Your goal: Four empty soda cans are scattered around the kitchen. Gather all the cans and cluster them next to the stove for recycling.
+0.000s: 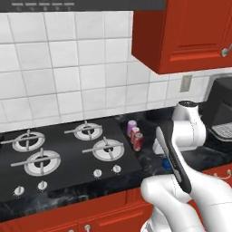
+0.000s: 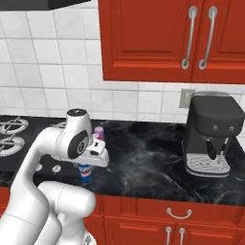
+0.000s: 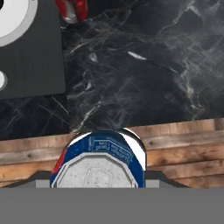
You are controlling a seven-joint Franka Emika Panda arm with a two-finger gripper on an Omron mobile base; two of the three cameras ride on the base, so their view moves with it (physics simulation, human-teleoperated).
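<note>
Blue soda can (image 3: 98, 164) upright between fingers, above counter edge (image 3: 131, 87)

Evenly bright rendered light, no clear source, soft sheen on the white tiled wall (image 1: 68, 68), faint glare on the marbled desk (image 2: 143, 162), weak shadows under the cabinets (image 2: 158, 38), slightly pixelated edges, mild blur on the near blue can (image 3: 98, 162).

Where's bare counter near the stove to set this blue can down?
Bare black counter runs from the stove edge to the coffee machine. The back strip by the stove is crowded: pink can, red can. The tool holds the blue can over the counter's front.
</note>
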